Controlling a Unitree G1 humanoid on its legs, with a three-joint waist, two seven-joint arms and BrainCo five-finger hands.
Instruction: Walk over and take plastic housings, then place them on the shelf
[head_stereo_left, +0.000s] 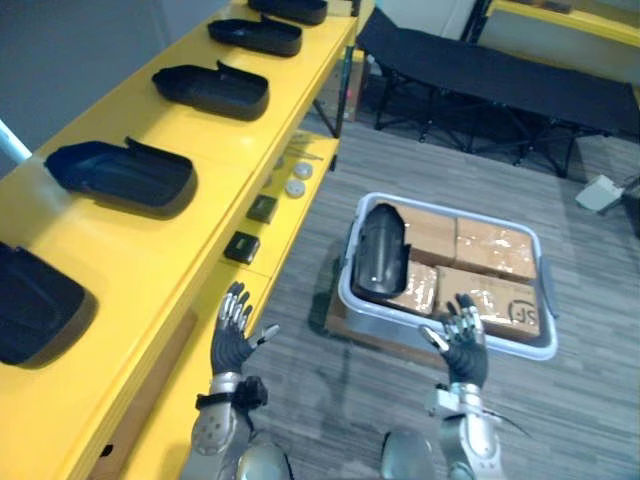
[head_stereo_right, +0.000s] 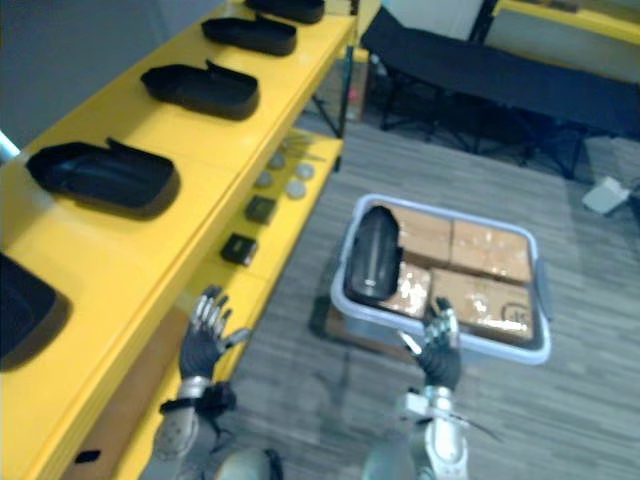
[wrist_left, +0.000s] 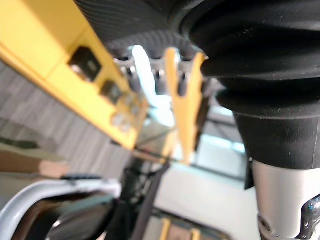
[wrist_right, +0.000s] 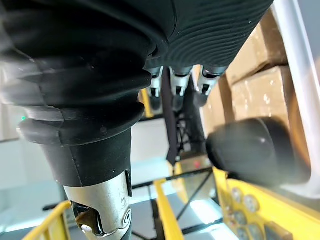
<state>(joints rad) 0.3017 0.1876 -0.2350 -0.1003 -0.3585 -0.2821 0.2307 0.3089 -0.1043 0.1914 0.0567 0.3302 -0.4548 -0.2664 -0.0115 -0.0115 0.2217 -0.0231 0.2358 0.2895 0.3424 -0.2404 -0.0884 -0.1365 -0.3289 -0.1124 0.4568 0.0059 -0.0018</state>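
— How does the left hand (head_stereo_left: 235, 335) stand?
— Raised, its fingers straight and spread, with nothing in it. The yellow shelf (head_stereo_left: 130, 250) runs close along its outer side.
— And the right hand (head_stereo_left: 466, 340)?
— Also up, fingers straight and apart, empty. Its fingertips point at the near rim of a pale tub (head_stereo_left: 524, 349) on the floor (head_stereo_left: 330, 390). I cannot tell whether they touch that rim.
— Where is the part to be taken?
— One black housing (head_stereo_left: 380, 255) lies in the tub, beyond the right hand. It sits at the side nearer the left hand, next to cardboard boxes (head_stereo_left: 495, 245).
— Anything on the shelf?
— A row of housings (head_stereo_left: 120, 172) lies along its top, ahead of the left hand and well apart from it. On a lower level, just past that hand's fingertips, sit small dark blocks (head_stereo_left: 242, 247), with round discs (head_stereo_left: 296, 186) farther on.
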